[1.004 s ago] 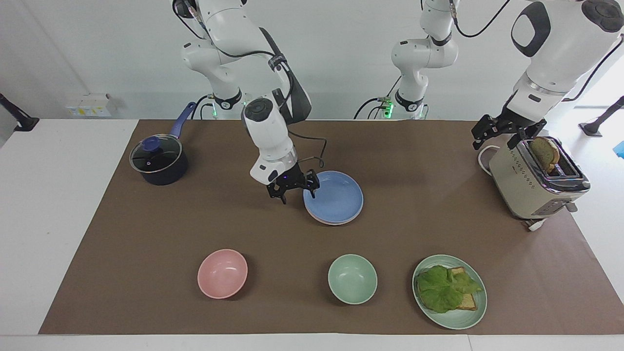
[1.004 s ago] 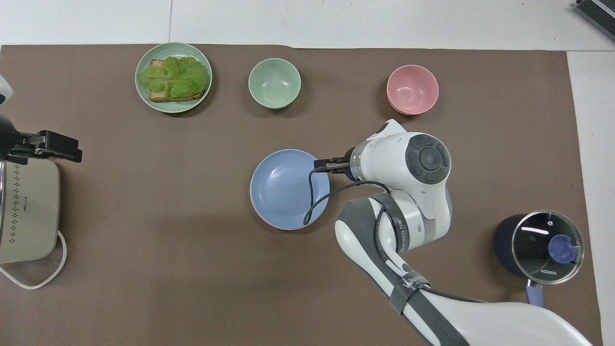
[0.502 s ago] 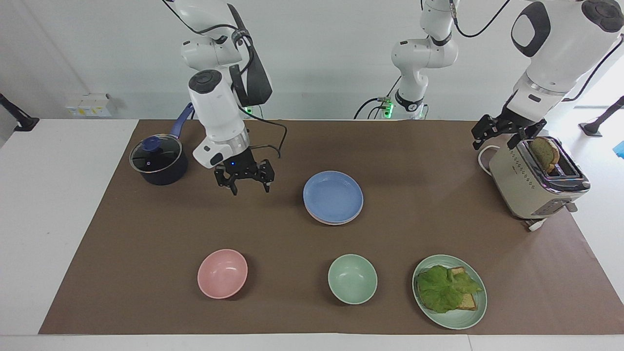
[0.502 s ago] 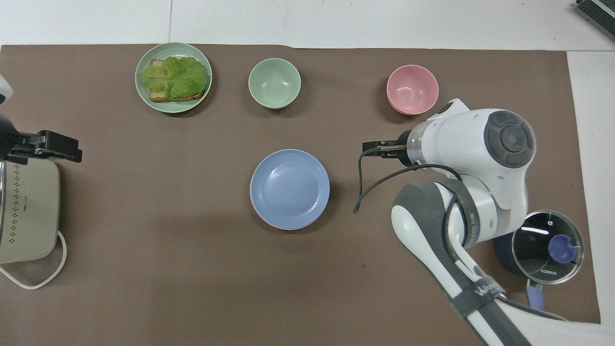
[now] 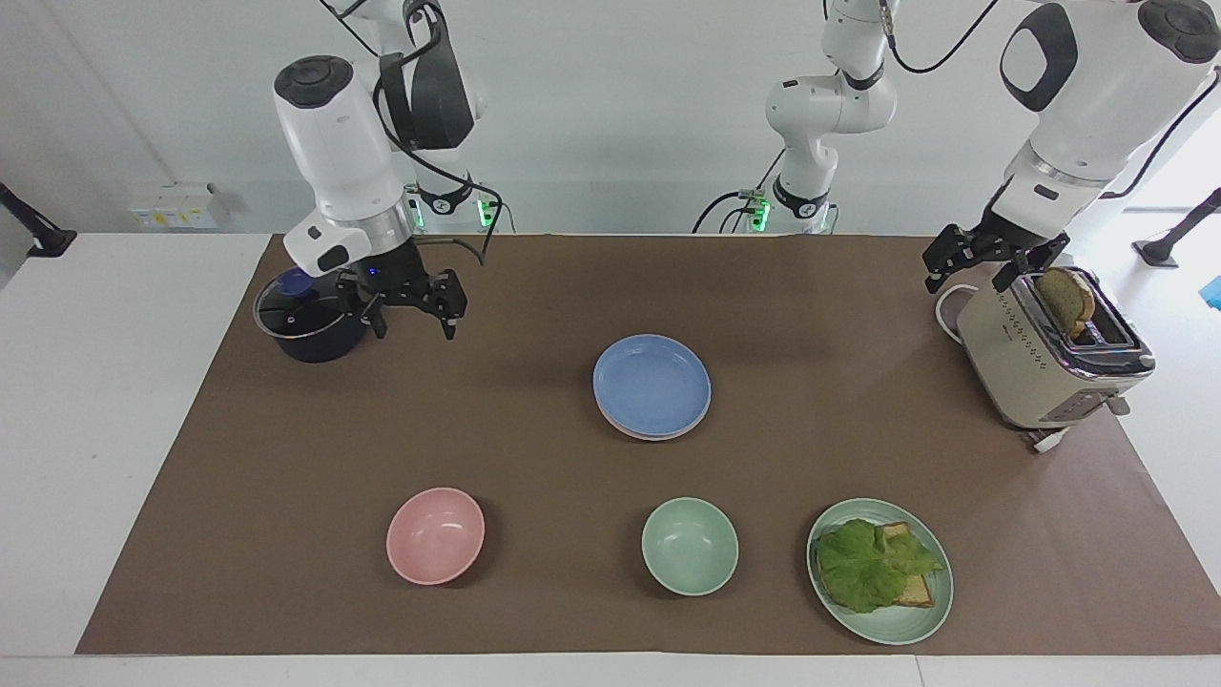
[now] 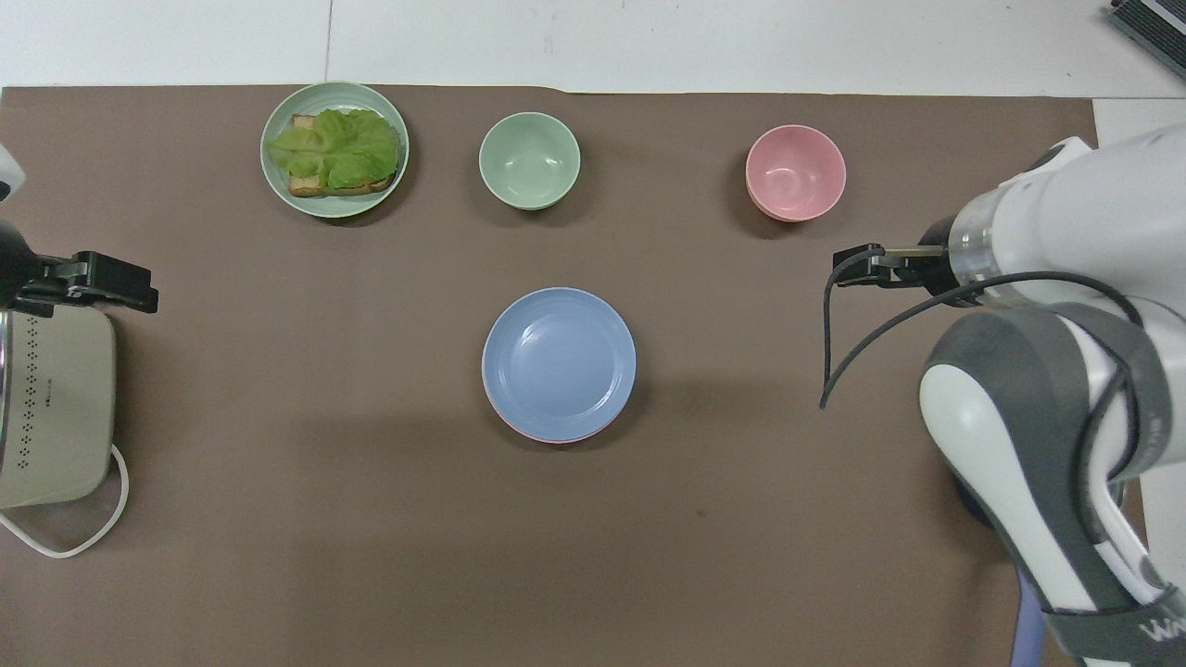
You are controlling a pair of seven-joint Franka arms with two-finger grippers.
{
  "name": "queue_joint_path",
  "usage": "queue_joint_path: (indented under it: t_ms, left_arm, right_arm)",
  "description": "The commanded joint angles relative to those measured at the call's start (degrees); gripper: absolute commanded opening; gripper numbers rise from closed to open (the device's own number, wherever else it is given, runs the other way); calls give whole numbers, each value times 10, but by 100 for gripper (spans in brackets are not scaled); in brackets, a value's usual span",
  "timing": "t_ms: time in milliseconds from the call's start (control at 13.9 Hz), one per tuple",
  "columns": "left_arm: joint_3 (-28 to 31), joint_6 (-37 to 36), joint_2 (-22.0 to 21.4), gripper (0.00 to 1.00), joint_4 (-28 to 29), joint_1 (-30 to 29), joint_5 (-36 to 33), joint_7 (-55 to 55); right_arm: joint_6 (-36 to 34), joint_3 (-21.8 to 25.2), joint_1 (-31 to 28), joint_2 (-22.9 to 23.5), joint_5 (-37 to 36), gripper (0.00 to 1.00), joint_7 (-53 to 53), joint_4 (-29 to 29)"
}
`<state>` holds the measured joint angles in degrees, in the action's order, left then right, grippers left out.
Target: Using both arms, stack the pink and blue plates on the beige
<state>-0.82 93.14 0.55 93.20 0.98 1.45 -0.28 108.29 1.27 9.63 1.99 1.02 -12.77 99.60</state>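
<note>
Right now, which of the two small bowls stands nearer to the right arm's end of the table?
The pink bowl; the green bowl stands beside the lettuce plate.

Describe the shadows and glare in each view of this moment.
Facing view: soft even light; the blue plate casts a faint shadow, the pot lid shows glare, and bright window light washes the corner near the toaster. Overhead view: a broad dim shadow band crosses the brown mat; a small highlight glints in the pink bowl.

Only a fragment of white lettering — roughly "WA" — shows on the grey strap [image 6: 1126, 625] round the right arm.
</note>
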Motion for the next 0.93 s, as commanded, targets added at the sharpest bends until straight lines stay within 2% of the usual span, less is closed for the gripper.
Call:
queue_joint_path:
  t_ms: [0,502,861]
  left_arm:
    - [-3,-1,-12,100,9,-6,-7,6]
    - [-3,-1,-12,100,9,-6,-7,7]
    - [-3,-1,-12,100,9,-6,-7,7]
  right_arm:
    - [-48,-2,-26,-24,-8,100,17,-23]
    - [-192,-2,-83,-39,5,100,84,-92]
    - [-200,-5,-101,-61,-7,100,116,-67]
